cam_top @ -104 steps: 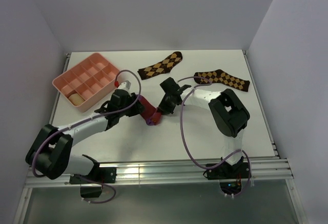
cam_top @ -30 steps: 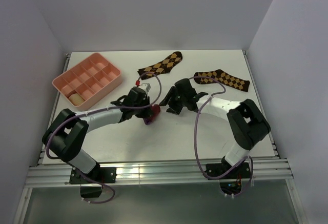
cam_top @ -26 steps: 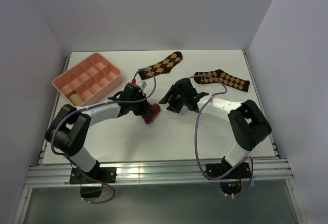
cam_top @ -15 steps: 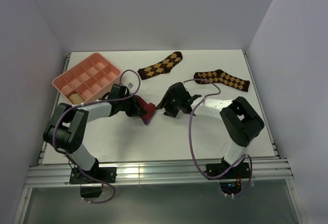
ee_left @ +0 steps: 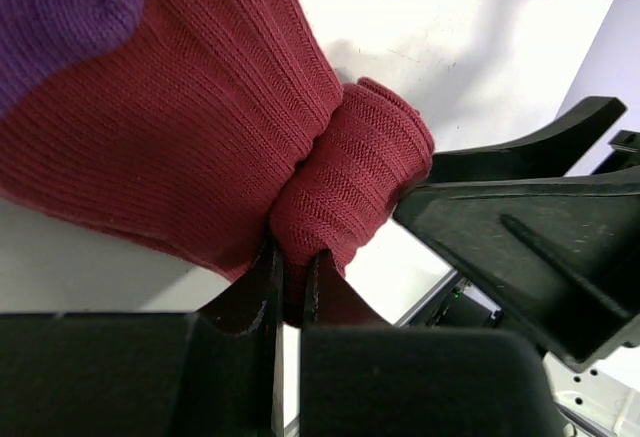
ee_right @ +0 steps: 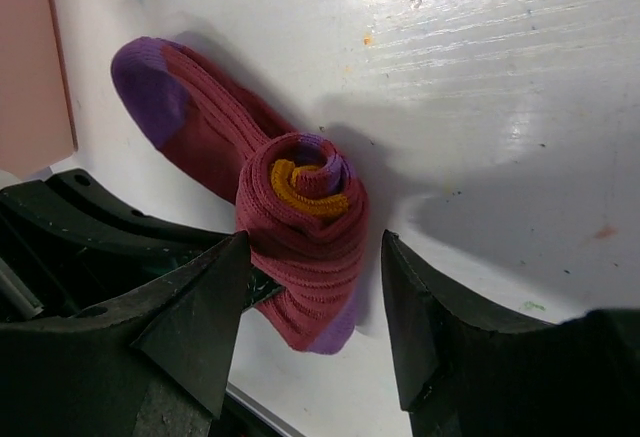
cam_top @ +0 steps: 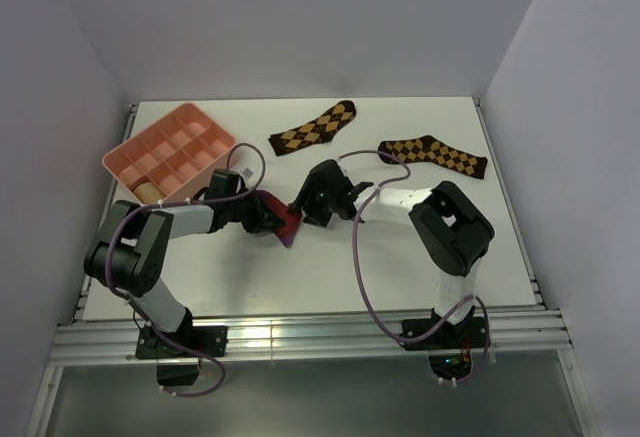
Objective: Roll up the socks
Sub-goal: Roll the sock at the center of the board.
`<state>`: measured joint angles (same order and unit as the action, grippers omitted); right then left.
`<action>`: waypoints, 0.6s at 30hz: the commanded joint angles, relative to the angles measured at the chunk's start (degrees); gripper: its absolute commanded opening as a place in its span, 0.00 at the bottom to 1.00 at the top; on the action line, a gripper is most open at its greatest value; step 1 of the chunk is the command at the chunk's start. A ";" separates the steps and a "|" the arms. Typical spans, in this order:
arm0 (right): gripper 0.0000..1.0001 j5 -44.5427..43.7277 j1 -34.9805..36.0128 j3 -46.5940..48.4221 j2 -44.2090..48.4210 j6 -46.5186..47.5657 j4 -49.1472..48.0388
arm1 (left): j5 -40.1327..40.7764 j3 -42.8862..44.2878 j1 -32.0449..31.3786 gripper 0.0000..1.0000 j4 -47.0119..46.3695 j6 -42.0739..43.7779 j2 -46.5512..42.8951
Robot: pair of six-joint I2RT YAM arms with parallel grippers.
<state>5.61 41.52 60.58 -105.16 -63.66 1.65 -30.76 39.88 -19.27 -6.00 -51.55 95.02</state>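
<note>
Roughly at the middle of the worktop, a little toward its left edge, lies the crimson sock (cam_top: pixel 280 219), partly wound: the right wrist view looks straight onto the end of the roll (ee_right: pixel 305 205), with the orange cuff coiled at its core. So the roll's long axis points back along the right arm's line of approach. The unrolled foot runs off from the roll to the purple toe (ee_right: pixel 143 85), on the side away from that arm. The right end effector (ee_right: pixel 315 249) stands about half open, one finger on each side of the roll's round flank. Whether either pad touches the knit I cannot tell. From the opposite side, the left end effector (ee_left: pixel 288 279) is pinched nearly closed on a fold of the crimson sock at the foot of the roll, pinning it there. Both arms meet at the sock, but the right one is squarely placed on the roll. By my reading, the next move depends on its fingers closing across the roll's width, not along its axis, so the coil does not spring loose.
</note>
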 commanded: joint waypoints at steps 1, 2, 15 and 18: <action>0.62 -1.48 0.76 2.79 -1.44 -0.68 -1.47 | 3.34 0.02 -0.07 0.01 5.82 2.51 2.97; 0.62 -1.48 1.02 3.05 -1.71 -0.85 -1.47 | 3.25 0.11 0.02 0.01 5.82 2.33 3.32; 0.43 -0.33 2.16 2.27 -6.98 -3.05 -3.94 | 0.62 -0.85 1.07 0.03 5.65 -0.83 6.23; 0.19 -0.68 1.64 1.65 -6.11 -1.56 -2.80 | -0.08 -2.17 0.99 0.03 4.68 -1.44 6.75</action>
<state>5.58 42.81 62.52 -110.41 -65.98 -1.83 -34.70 40.82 -17.54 -6.44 -53.95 98.48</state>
